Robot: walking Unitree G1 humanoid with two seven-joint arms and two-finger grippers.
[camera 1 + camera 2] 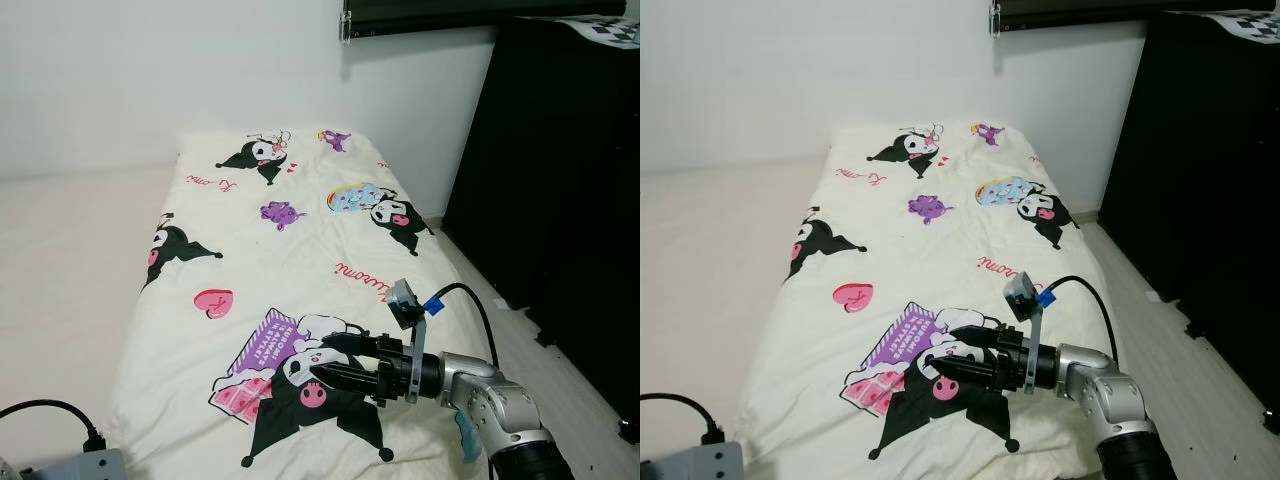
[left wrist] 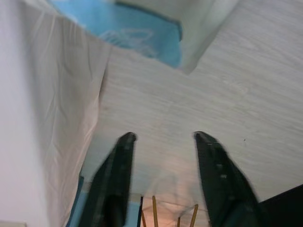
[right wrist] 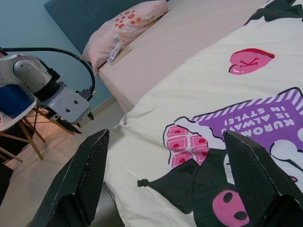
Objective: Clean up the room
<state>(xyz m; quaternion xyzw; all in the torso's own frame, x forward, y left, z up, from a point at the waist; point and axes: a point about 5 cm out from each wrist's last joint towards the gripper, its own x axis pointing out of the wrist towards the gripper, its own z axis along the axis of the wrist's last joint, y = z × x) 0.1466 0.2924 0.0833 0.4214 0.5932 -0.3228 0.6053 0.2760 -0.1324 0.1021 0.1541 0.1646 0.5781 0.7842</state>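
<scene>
Hovering at lower centre of the frame, the right gripper (image 1: 335, 362) is spread above the blanket (image 1: 290, 260), left gripper (image 2: 163, 182) likewise spread over the floor (image 2: 189, 104).

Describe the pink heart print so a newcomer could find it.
Start at the cream cartoon blanket covering the bed. The pink heart sits near its left edge, ahead of the open right gripper. It is a solid pink shape, bearing a letter K.
</scene>
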